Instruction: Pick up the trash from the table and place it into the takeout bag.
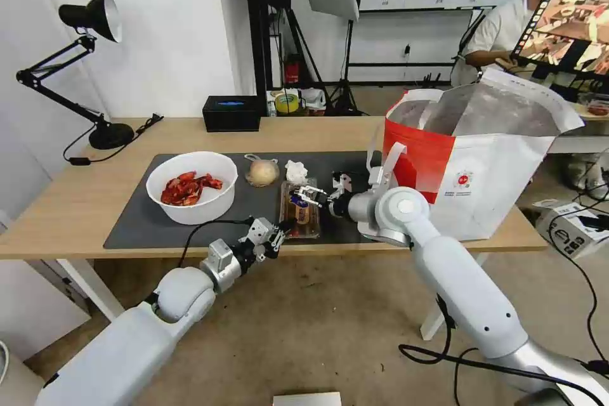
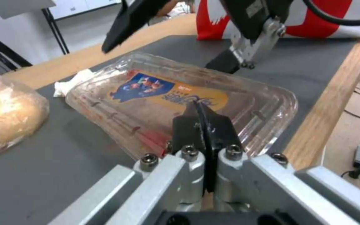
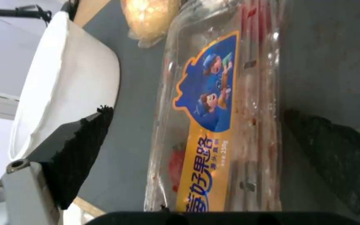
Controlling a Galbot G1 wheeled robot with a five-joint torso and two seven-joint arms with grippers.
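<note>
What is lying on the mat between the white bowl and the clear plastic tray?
In the head view, only the small knotted bag with a beige lump lies between the bowl and the tray; the rest is bare mat.

Bright, even room light; wrist views soft, glare on plastic.
</note>
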